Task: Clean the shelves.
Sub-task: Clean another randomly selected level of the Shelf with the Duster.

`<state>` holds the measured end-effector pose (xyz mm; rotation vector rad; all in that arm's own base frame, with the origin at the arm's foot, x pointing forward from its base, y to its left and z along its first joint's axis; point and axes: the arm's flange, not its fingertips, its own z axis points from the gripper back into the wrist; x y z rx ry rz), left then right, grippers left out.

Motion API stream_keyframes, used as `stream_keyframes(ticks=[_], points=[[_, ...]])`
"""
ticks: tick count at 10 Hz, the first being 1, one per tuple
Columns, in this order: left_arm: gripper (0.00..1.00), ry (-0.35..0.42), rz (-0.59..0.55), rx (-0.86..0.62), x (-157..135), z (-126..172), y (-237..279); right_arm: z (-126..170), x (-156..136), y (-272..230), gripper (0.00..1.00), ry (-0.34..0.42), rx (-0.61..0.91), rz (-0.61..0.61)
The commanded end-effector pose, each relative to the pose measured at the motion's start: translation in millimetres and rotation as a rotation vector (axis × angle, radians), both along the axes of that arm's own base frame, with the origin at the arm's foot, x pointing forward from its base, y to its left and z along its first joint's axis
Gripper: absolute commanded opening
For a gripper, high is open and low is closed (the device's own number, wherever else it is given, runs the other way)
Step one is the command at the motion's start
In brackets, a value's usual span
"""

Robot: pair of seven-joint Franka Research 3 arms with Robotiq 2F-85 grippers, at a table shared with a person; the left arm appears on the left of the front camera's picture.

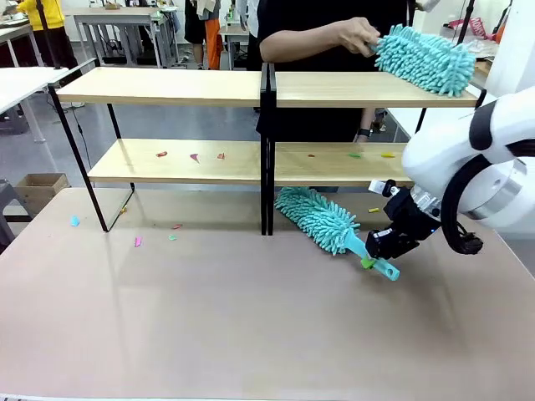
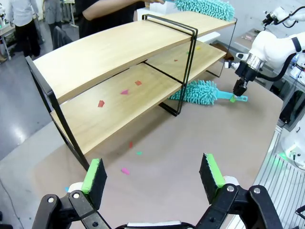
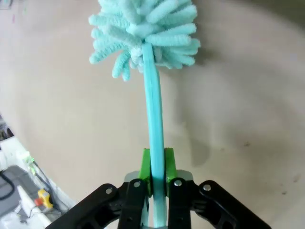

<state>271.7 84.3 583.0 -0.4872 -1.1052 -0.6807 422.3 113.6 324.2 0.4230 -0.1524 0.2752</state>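
Shelves (image 1: 175,86) stood at the far side of the table (image 1: 251,334), lower boards littered with coloured scraps (image 1: 194,156), so cleaning looked barely begun. Right gripper (image 1: 370,256) pinched a teal duster (image 1: 318,219) by its handle; left gripper (image 2: 155,174) hung wide open.

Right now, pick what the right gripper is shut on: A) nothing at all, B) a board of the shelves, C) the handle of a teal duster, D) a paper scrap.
C: the right gripper has its green pads clamped on the thin teal handle of the duster, with the fluffy head pointing away from it.
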Motion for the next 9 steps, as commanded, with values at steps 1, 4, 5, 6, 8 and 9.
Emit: stream_keyframes(ticks=[1, 4, 5, 6, 8, 9], points=[[1.0, 0.001, 0.0, 0.003, 0, 0, 0, 2, 3, -7, 0.13, -0.012, -0.022, -0.15], [1.0, 0.001, 0.0, 0.003, 0, 0, 0, 8, -12, -39, 0.13, -0.016, -0.083, -0.273], [1.0, 0.001, 0.0, 0.003, 0, 0, 0, 15, -26, -53, 0.13, -0.02, -0.121, -0.347], [1.0, 0.001, 0.0, 0.003, 0, 0, 0, 22, -42, -65, 0.13, -0.024, -0.146, -0.394], [1.0, 0.001, 0.0, 0.003, 0, 0, 0, 32, -74, -88, 0.13, -0.017, -0.204, -0.505], [1.0, 0.001, 0.0, 0.003, 0, 0, 0, 38, -89, -97, 0.13, -0.051, -0.237, -0.593]])
